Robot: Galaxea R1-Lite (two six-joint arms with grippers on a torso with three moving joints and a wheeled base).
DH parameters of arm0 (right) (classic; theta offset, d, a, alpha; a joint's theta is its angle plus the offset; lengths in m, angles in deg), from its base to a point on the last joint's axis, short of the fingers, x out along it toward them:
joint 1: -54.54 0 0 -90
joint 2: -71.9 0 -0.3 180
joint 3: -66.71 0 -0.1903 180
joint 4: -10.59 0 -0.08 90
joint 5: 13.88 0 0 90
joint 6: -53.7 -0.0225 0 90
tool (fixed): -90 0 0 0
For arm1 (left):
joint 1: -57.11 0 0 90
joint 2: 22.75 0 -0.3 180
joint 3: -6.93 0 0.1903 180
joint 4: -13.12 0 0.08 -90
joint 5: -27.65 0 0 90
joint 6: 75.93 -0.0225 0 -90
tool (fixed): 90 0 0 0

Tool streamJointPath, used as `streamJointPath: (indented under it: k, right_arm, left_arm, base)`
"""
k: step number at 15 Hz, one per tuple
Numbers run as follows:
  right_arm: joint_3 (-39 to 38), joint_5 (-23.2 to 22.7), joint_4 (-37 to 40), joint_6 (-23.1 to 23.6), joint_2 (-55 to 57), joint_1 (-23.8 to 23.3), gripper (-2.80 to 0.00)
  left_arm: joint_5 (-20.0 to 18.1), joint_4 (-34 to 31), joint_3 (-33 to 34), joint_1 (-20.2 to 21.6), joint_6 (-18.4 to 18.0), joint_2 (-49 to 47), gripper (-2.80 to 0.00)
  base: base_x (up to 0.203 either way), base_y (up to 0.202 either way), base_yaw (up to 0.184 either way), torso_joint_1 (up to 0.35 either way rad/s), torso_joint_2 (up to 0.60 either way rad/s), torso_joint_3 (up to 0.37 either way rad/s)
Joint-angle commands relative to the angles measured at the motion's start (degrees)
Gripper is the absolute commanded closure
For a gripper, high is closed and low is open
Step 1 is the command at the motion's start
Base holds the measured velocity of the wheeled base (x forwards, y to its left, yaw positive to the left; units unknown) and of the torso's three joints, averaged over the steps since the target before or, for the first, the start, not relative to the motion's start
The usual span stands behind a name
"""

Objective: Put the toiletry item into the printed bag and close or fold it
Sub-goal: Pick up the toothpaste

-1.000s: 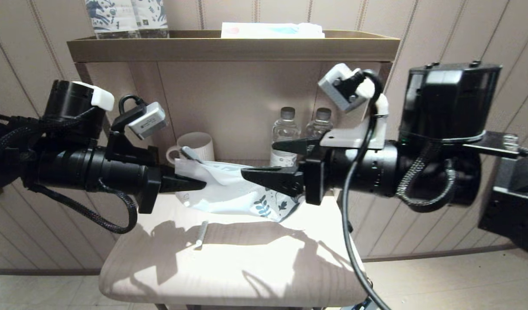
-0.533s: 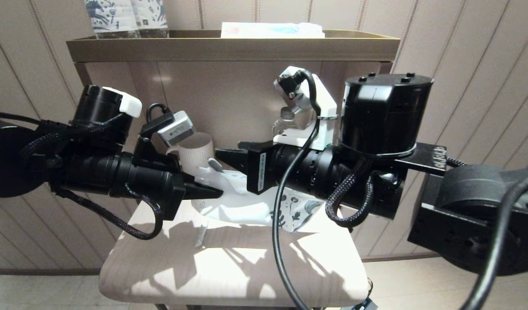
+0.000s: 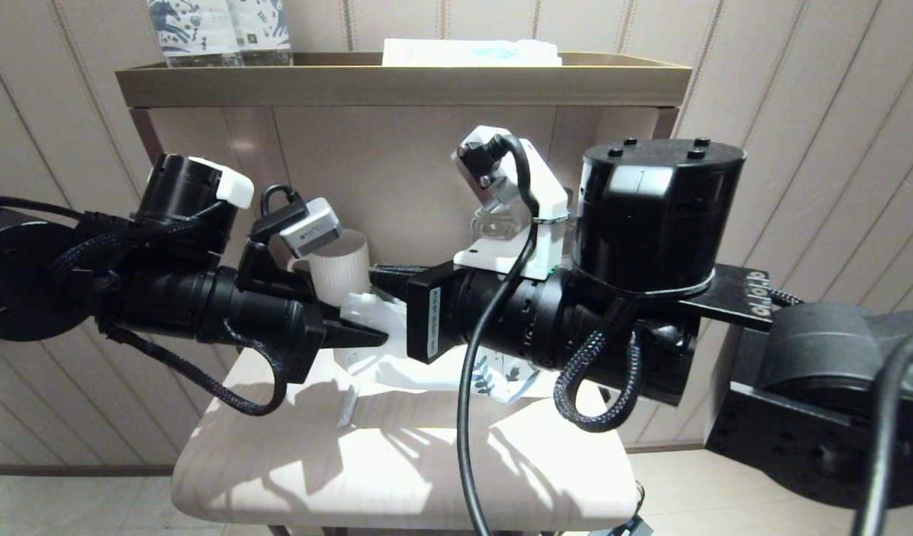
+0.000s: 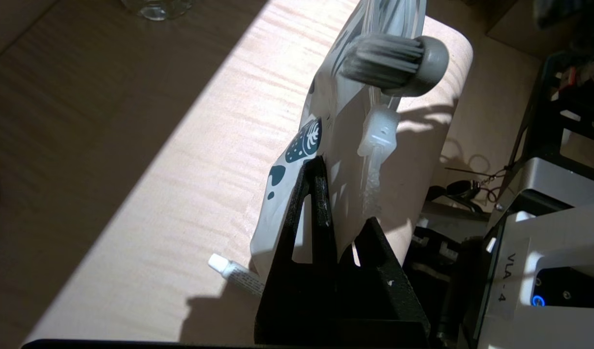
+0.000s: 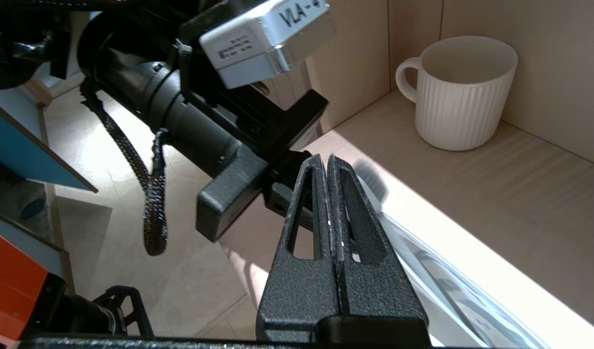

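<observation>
The printed bag (image 3: 397, 368), white with teal leaves, hangs above the pale table (image 3: 397, 476). My left gripper (image 3: 371, 336) is shut on its near edge (image 4: 345, 140). The toiletry item, a grey toothbrush, sticks its dark bristle head (image 4: 389, 58) out of the bag's top; a white zip slider (image 4: 378, 135) sits below it. My right gripper (image 3: 382, 274) points left, its tips close to the left one. Its fingers (image 5: 327, 160) are pressed together right beside the bristles (image 5: 372, 182) and the bag's upper edge (image 5: 452, 286). I cannot see film between them.
A ribbed white mug (image 3: 342, 264) stands at the back under the shelf (image 3: 397, 82). A small white tube (image 3: 347, 406) lies on the table below the bag. Blue-patterned packs (image 3: 218, 30) and a flat box stand on the shelf top. The right arm hides the water bottles.
The right arm has swung left across the table up to the left gripper, and its fingers have gone from wide open to shut. The left gripper moved slightly right and down with the bag.
</observation>
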Motion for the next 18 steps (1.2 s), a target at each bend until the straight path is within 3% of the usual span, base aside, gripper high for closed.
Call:
streamJointPath:
  k: [1,5,9,10,12,18]
  right_arm:
    - [0.14,-0.04,-0.31,-0.07,-0.19,0.50,0.00]
    - [0.46,0.05,-0.31,-0.09,1.55,1.80,0.00]
    - [1.71,2.73,-0.27,0.14,1.48,0.02,0.00]
    - [1.83,2.83,-0.21,0.26,0.49,-1.13,0.00]
    - [2.19,2.86,-0.21,0.86,-0.24,-3.31,0.00]
    - [2.15,2.85,-0.32,0.89,0.32,-3.54,0.00]
  left_arm:
    - [-0.27,0.19,0.37,-0.30,-0.20,-0.23,0.00]
    - [-0.27,0.32,0.46,-1.04,-0.11,-0.26,0.00]
    - [0.31,3.63,1.55,-0.99,0.07,2.85,0.00]
    - [2.95,4.94,2.57,-0.97,0.06,4.78,0.00]
    - [15.16,6.60,3.48,-0.95,-0.48,5.53,0.00]
    - [25.48,5.52,2.93,-1.12,-3.28,6.59,0.00]
  base:
    - [0.000,0.000,0.000,0.000,0.00,0.000]
    - [0.000,0.000,0.000,0.000,0.00,0.000]
    - [0.000,0.000,0.000,0.000,0.00,0.000]
    - [0.000,0.000,0.000,0.000,0.00,0.000]
    - [0.000,0.000,0.000,0.000,0.00,0.000]
    - [0.000,0.000,0.000,0.000,0.00,0.000]
